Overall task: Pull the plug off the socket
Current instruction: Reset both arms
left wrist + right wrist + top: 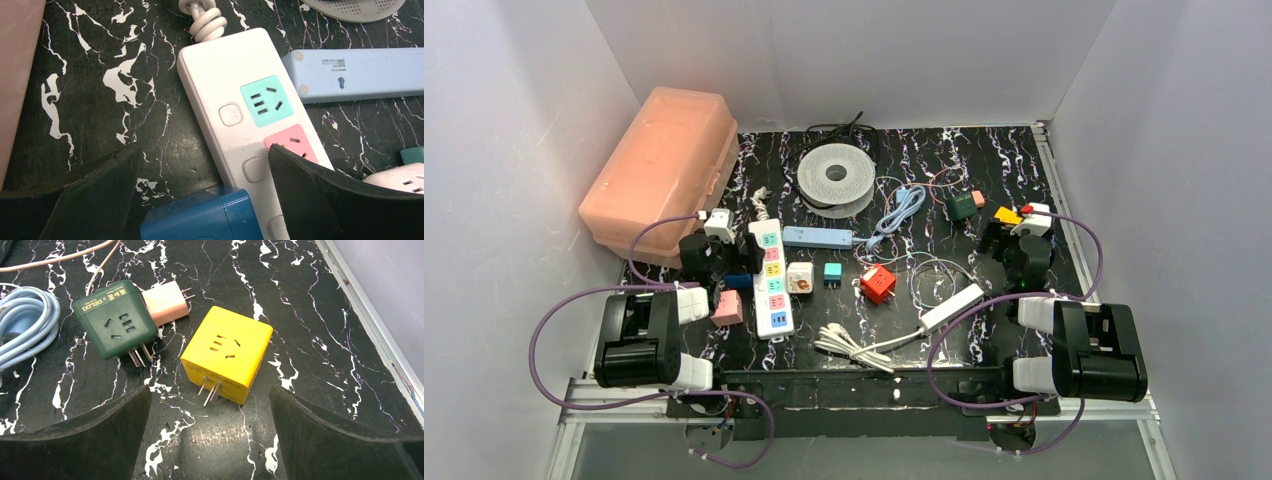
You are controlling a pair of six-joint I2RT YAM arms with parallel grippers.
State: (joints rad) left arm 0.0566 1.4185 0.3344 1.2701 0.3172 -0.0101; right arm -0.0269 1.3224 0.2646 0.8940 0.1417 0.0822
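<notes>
Left wrist view: the white power strip (235, 100) lies flat, and its teal and pink outlets show bare. A blue adapter (200, 220) presses against the strip's left side. I cannot tell whether its pins sit in an outlet.
Strip's place: left of centre on the worktop (1024, 170), running from the near edge toward the far edge. Its cord end points at the far edge.
Left gripper (200, 150): fingers wide apart and holding nothing, hanging over the strip's cord half with the blue adapter low between them.
Right gripper (210, 390): fingers wide apart and empty, over a yellow cube adapter (227, 352) near the worktop's right edge.
Beside it: a green adapter (117, 320) and a pink charger (166, 302), touching each other. Both lie loose with their pins bare.
Done: nothing that shows; no plug is gripped.
Left: as I judge it, the whole job. That means closing on the plug, likeliest the blue adapter, and drawing it clear of the strip.
</notes>
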